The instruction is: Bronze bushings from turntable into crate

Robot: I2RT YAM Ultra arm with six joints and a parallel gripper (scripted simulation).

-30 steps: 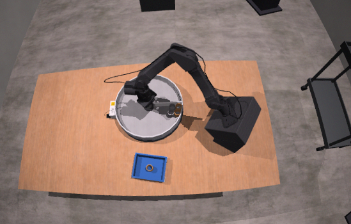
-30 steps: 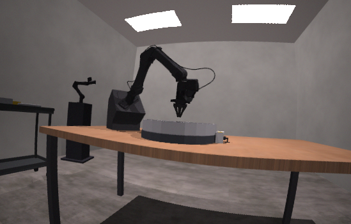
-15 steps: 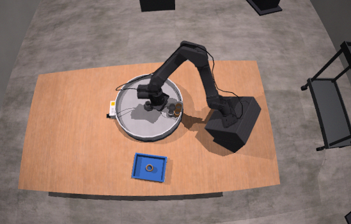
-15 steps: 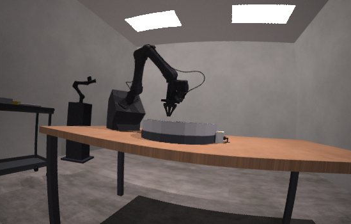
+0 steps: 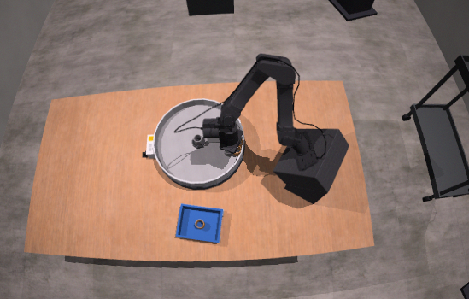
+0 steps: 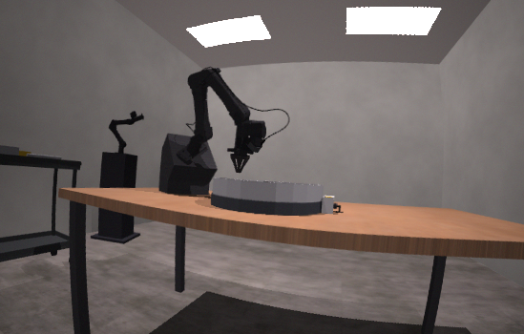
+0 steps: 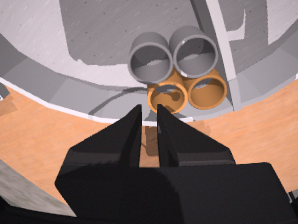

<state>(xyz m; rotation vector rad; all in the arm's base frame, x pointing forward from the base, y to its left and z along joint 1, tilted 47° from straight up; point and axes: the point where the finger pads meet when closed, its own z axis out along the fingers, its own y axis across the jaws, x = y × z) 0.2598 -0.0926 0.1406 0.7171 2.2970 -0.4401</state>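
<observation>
1 bronze bushing [image 5: 199, 223] sits in the blue crate [image 5: 184, 212]; 2 bronze bushings [image 7: 168, 96] remain on the turntable [image 5: 173, 116] beside 2 steel bushings [image 7: 150, 56]. Jaws nearly pressed together, empty, hovering above them.
</observation>
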